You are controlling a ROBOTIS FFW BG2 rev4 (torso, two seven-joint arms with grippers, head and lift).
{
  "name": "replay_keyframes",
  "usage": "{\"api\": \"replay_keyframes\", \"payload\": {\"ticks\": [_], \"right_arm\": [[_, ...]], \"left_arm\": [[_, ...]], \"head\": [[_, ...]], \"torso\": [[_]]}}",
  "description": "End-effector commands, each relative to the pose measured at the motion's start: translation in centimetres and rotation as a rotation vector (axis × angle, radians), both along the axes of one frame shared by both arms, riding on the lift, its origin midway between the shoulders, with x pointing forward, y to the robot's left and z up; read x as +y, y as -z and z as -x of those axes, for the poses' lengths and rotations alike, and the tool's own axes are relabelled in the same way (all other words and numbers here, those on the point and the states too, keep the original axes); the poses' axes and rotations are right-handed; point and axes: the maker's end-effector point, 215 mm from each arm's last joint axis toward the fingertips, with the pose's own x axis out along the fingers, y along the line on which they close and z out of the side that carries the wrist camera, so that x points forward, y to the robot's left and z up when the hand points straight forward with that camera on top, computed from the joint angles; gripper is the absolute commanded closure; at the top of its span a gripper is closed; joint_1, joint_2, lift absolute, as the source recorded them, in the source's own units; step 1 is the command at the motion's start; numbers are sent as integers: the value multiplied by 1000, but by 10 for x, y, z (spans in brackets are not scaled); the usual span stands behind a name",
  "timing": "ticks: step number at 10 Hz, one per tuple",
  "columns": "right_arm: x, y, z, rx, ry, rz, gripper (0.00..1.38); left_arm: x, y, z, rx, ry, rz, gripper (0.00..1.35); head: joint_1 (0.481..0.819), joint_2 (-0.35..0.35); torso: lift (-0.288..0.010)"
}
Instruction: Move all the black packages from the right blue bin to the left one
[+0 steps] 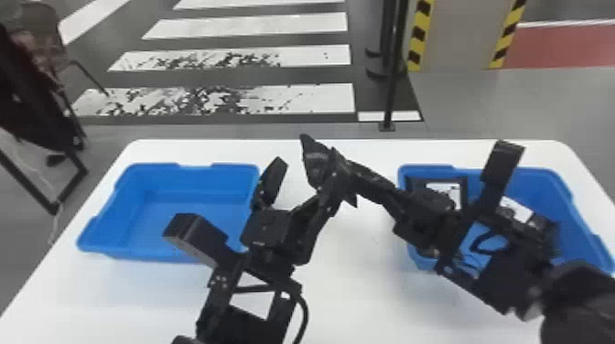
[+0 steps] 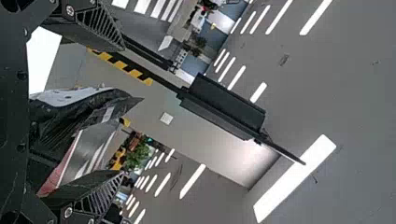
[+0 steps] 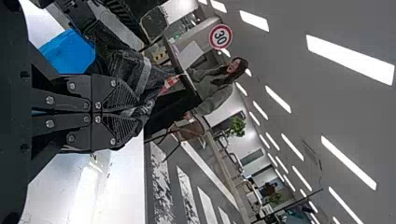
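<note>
You see a brightly lit white table (image 1: 357, 297) with a soft shadow at 8 o'clock, beside the left blue bin (image 1: 137, 255), ceiling lights (image 2: 295, 178) glowing white in both wrist views, and tabletop glare in the right.

left arm (image 1: 270, 228) and right arm (image 1: 508, 279) black, angular, with boxy joints, flat-sided blocks. black cable (image 1: 305, 315) loops off left arm, another on right. rounded dark casing (image 1: 581, 297) toward desk's (image 1: 352, 292) right edge. left gripper (image 1: 304, 178), right gripper (image 1: 354, 176): black plates, silvery round screws (image 3: 50, 100), ribbed triangular finger panels (image 3: 122, 96).
</note>
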Motion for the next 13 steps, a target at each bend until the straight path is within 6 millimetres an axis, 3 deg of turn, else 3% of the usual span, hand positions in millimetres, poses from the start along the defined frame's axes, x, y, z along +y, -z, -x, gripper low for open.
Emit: {"api": "replay_keyframes", "payload": {"ticks": [1, 2, 3, 5, 6, 8, 9, 10, 12, 13], "right_arm": [[6, -1, 3, 2, -14, -6, 1150], [11, -1, 6, 5, -28, -13, 1150], [14, -2, 9, 9, -38, -22, 1150], [14, -6, 9, -1, -35, -37, 1150], [13, -8, 7, -7, -30, -40, 1150], [14, -8, 4, -5, -29, -54, 1148], [12, -4, 2, 2, -24, -63, 1076], [10, 2, 2, 14, -24, -66, 986], [-9, 10, -5, 19, 14, -86, 190], [-17, 12, -8, 19, 29, -87, 88]], "left_arm": [[-6, 5, 0, 19, 18, -1, 222], [-2, 8, -2, 22, 6, -20, 371], [13, 6, -4, 2, -42, -64, 680], [12, 14, -5, 28, -45, -96, 1239], [8, 20, -4, 52, -30, -106, 1208], [13, 9, -3, 20, -45, -106, 1208], [23, -3, -4, -16, -78, -91, 1208], [48, -4, -8, -31, -149, -126, 1208], [112, 24, -28, -16, -324, -324, 1208], [156, 55, -41, 20, -427, -480, 1208]], "head": [[695, 87], [695, 84], [695, 90], [695, 114], [695, 118], [695, 113], [695, 113], [695, 119], [695, 160], [695, 174]], "torso": [[-175], [-175], [-175], [-175], [-175], [-175], [-175], [-175], [-175], [-175]]}}
